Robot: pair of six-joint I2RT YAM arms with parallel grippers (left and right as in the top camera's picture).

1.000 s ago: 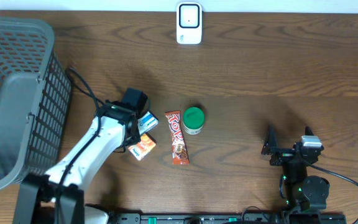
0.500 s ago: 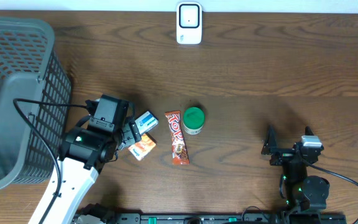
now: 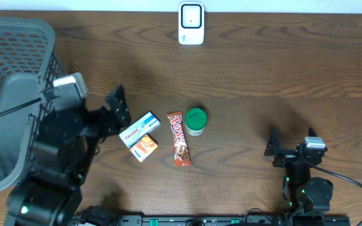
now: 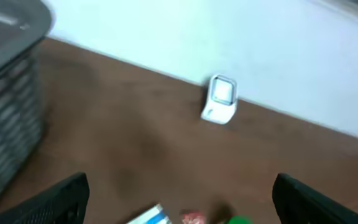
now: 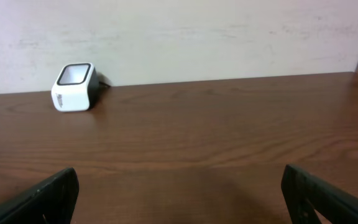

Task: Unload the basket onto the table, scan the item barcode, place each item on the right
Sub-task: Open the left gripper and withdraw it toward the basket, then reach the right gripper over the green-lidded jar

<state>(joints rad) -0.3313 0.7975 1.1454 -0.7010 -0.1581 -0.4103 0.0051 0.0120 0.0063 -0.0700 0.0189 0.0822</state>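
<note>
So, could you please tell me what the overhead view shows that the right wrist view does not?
Only overhead: the grey basket, the left gripper, open, and next to it a blue and white box, an orange packet, a chocolate bar and a green-lidded tub. Only right wrist: the face of the pale wall behind the table. Both: the white scanner at the table's far edge, and the open right gripper.

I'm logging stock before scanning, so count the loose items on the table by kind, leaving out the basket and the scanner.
Boxes: 2 (blue-and-white box, orange box)
Snack bars: 1 (red snack bar)
Tubs: 1 (green-lidded tub)
Total: 4
</note>
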